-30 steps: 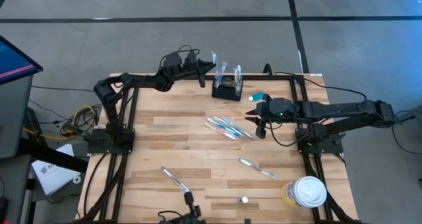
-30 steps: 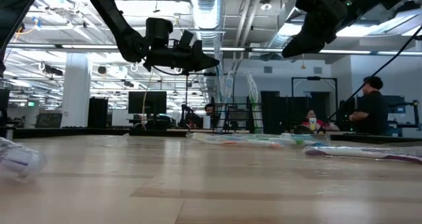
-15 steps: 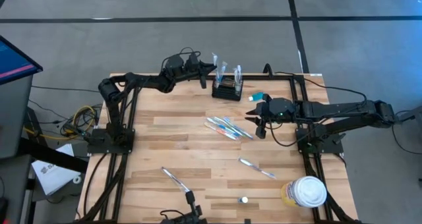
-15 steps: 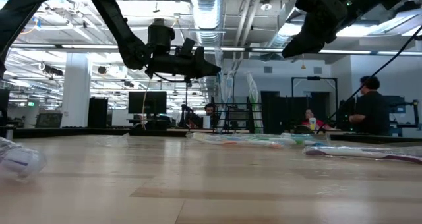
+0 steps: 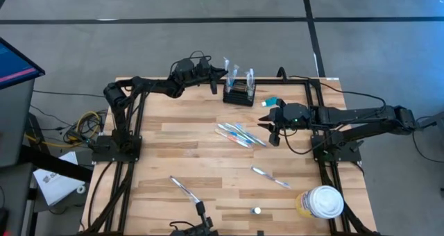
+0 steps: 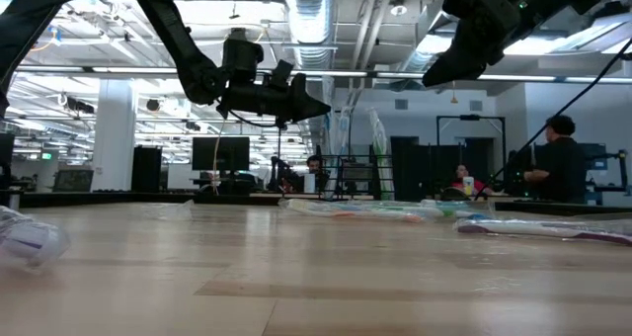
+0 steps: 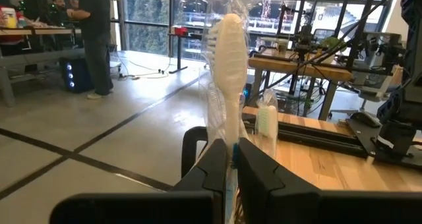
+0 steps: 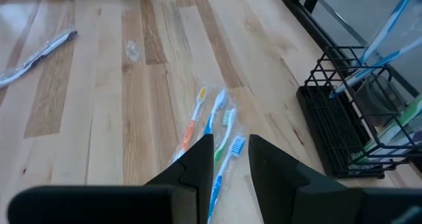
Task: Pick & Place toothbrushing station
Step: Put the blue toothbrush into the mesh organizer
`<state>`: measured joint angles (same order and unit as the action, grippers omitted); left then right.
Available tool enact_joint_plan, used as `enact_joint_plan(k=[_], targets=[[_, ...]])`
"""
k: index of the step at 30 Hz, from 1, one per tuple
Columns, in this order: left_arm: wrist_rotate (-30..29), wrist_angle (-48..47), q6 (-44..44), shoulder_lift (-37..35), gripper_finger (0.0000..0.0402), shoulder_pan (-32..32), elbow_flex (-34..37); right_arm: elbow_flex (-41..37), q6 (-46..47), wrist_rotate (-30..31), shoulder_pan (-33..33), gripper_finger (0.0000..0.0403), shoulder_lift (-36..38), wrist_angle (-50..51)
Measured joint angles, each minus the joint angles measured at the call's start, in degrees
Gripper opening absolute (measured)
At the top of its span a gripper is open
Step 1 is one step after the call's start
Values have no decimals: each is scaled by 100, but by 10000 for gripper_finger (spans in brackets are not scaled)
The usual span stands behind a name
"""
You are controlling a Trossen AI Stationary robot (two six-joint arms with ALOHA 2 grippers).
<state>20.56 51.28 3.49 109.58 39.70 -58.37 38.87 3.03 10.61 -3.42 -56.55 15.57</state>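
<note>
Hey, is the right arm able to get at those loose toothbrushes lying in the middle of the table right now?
Probably yes. The right pincer hangs empty just beside the loose toothbrushes, and nothing lies between them; the left pincer is busy far off by the black holder.

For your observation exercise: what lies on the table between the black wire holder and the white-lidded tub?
In the high view, between the wire holder and the tub lie a cluster of wrapped toothbrushes and one single wrapped toothbrush.

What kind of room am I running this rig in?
Probably an open-plan robotics lab or workshop. The low view shows exposed ceiling ducts and people seated at workbenches behind the wooden slat tabletop. The left wrist view shows a grey concrete floor with dark tape lines and tall windows.
</note>
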Motion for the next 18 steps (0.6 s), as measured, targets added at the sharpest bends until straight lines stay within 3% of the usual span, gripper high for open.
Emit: enact_joint_plan(k=[18], targets=[[-17, 147, 118, 575, 17, -2, -4, 0, 0, -2, 0, 87, -2, -108]])
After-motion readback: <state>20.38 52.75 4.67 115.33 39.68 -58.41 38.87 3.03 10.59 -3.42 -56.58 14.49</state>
